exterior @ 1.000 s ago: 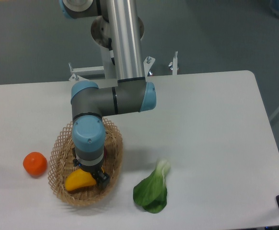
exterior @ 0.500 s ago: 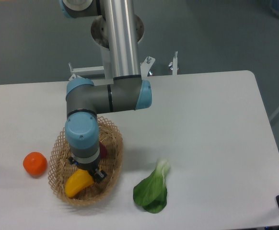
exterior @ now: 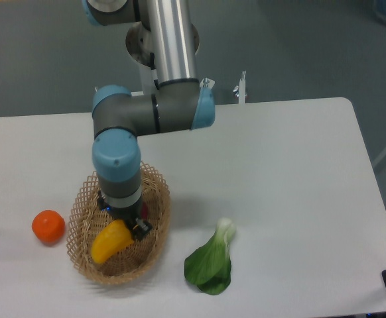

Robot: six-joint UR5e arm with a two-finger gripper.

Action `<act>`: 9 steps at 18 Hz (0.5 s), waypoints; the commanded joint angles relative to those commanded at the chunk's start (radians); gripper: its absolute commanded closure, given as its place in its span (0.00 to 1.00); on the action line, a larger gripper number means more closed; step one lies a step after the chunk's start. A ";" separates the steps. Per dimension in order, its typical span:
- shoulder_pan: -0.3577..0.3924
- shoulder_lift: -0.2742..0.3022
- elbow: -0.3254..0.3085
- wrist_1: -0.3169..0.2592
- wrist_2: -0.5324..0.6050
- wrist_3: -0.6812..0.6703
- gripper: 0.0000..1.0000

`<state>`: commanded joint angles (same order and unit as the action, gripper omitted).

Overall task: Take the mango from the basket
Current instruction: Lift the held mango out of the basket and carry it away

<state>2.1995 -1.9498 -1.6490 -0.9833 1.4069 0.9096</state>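
Here the tool (exterior: 128,224) sits at the upper end of the mango (exterior: 110,240), which lies in the basket (exterior: 156,192); the fingers grip it; smooth, firm and likely slippery, the fruit looks best pinched across its thick middle.

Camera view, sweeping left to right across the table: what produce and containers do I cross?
Orange → basket holding the mango, with the gripper on the mango's upper end → bok choy.
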 joint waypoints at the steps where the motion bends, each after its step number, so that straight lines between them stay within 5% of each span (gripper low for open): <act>1: 0.020 0.014 0.000 0.000 -0.014 0.000 0.59; 9: 0.193 0.054 0.021 -0.015 -0.006 0.162 0.59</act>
<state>2.3927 -1.8960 -1.6276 -0.9986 1.4005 1.0720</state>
